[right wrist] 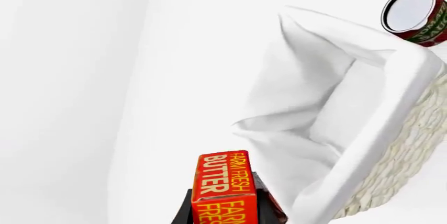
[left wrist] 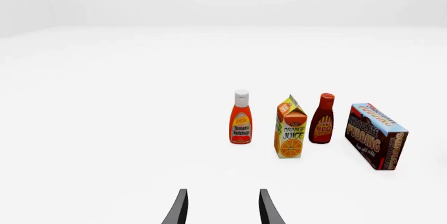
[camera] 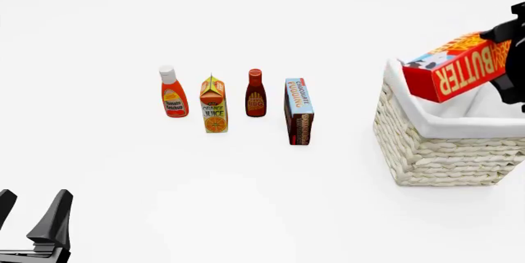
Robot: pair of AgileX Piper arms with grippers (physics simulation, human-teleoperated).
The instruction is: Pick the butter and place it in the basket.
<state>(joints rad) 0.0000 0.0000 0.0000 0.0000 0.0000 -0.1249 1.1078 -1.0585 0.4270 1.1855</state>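
While tilted over the basket (camera: 443, 146), the butter (camera: 455, 66) reads "FARM FRESH BUTTER".

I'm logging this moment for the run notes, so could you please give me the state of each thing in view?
butter: held tilted above the basket, not yet inside
basket: upright, lining open
right gripper: shut on the butter
left gripper: open, holding nothing
ketchup bottle: upright, capped
orange juice carton: upright
BBQ sauce bottle: upright, capped
pudding box: standing on edge
can: beside the basket, outside it
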